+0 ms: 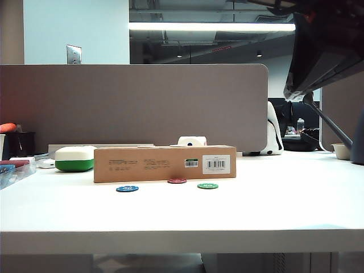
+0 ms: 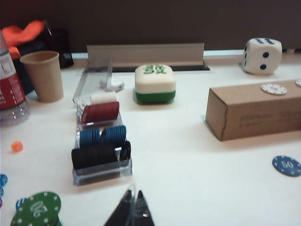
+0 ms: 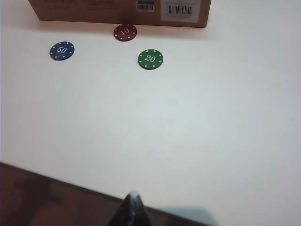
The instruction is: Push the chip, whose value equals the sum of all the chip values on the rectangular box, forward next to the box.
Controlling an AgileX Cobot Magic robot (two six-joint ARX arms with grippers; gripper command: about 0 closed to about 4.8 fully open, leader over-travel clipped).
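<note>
The dark-red chip (image 3: 125,32) marked 10 lies flat against the front face of the rectangular box (image 3: 117,10), and it shows low in the exterior view too (image 1: 177,181). The brown box (image 1: 165,164) carries a white chip (image 2: 273,89) on its top, with a second one cut off at the frame edge. My right gripper (image 3: 133,200) is shut and empty, far back from the chip over the table's front edge. My left gripper (image 2: 134,202) is shut and empty, near the chip rack (image 2: 101,141) and well left of the box (image 2: 256,110).
A blue 50 chip (image 3: 62,50) and a green 20 chip (image 3: 150,59) lie before the box. A white-and-green case (image 2: 155,84), a paper cup (image 2: 43,75), a bottle (image 2: 9,89) and stacked green chips (image 2: 37,209) stand on the left side, a die behind the box.
</note>
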